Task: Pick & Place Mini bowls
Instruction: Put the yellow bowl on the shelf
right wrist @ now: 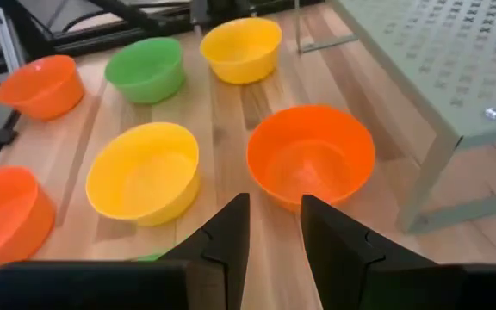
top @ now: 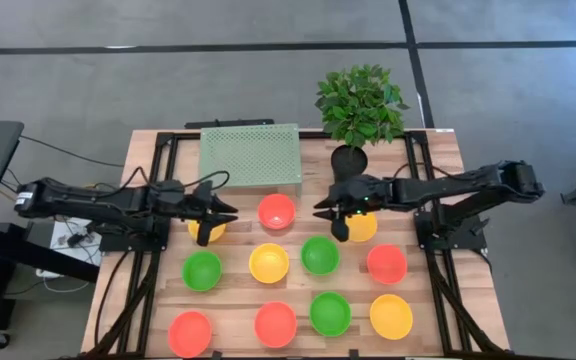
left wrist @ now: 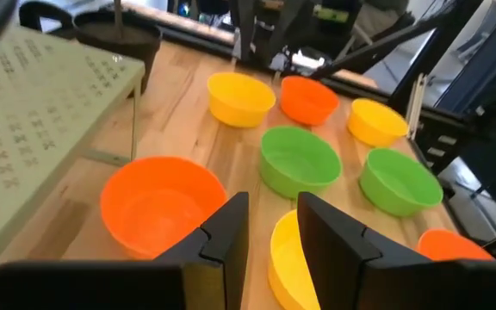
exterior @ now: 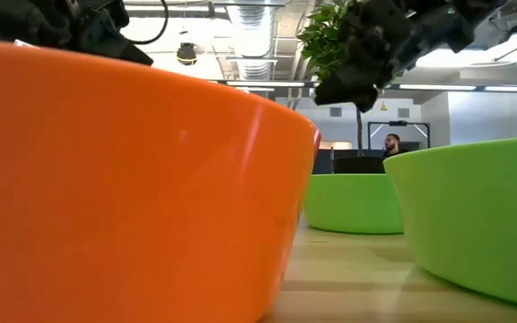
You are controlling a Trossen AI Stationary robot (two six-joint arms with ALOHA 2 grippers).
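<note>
From above, eleven mini bowls (top: 276, 325) sit spread over the wooden surface (top: 238, 300) in three rough rows. The left gripper (top: 218, 215) hangs over a yellow bowl (top: 206, 230) at the back left; the right gripper (top: 330, 220) hangs beside another yellow bowl (top: 361, 227), with a red bowl (top: 276, 211) between the two sets of fingers. Behind them stand a pale green perforated rack (top: 249, 155) and a potted plant (top: 359, 105).

At surface height, an orange bowl and green bowls fill the foreground, and the arms are dark shapes overhead (fingers not readable here).

The left wrist view shows its fingers (left wrist: 231, 232) narrowly parted, empty, above a yellow bowl's rim (left wrist: 284, 258).

The right wrist view shows its fingers (right wrist: 231, 232) likewise narrowly parted and empty, the orange-red bowl (right wrist: 310, 159) just ahead of their tips.
</note>
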